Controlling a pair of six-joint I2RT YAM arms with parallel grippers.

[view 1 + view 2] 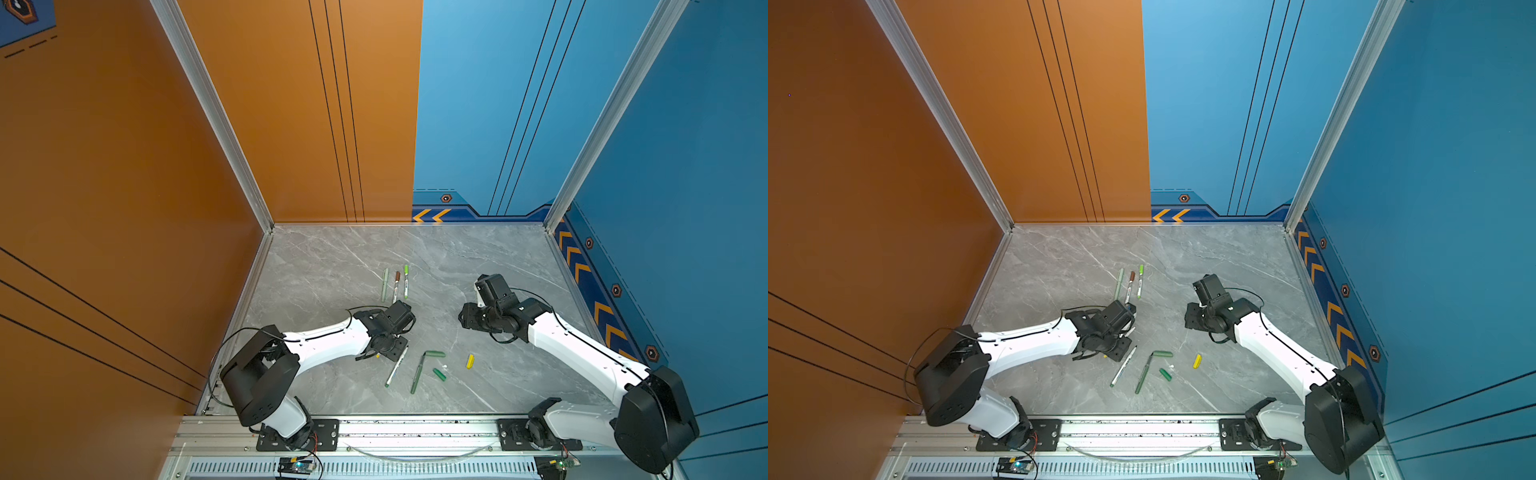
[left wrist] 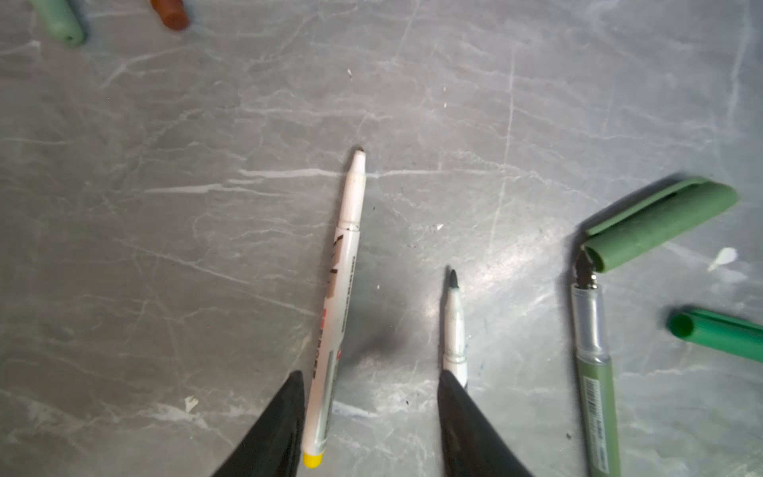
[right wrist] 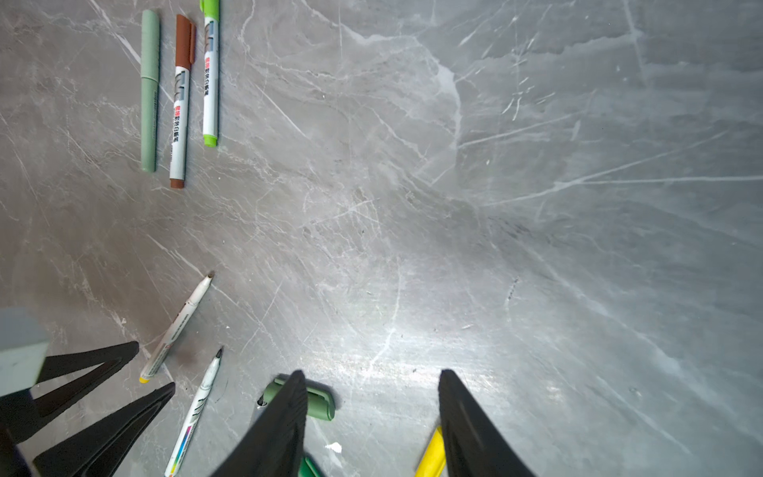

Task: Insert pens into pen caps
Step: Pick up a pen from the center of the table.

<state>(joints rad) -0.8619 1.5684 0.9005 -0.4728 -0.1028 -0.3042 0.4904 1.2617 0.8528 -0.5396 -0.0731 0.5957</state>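
An uncapped white pen with a yellow end (image 2: 342, 289) lies between the jaws of my open left gripper (image 2: 370, 373), close against one finger and well apart from the other. A second uncapped white pen (image 2: 455, 326) lies just outside the other finger. Beside it are a dark green pen (image 2: 594, 371), a dark green cap (image 2: 660, 223) touching its tip, and a brighter green cap (image 2: 718, 334). My right gripper (image 3: 371, 371) hangs open and empty above the table, with the yellow cap (image 3: 431, 454) under one finger. Three capped pens (image 1: 396, 286) lie side by side further back.
Grey marble table (image 1: 478, 257) walled by an orange panel (image 1: 124, 208) on the left and blue panels (image 1: 665, 208) at the back and right. The loose pens and caps (image 1: 439, 374) cluster between the two arms near the front rail (image 1: 415, 428).
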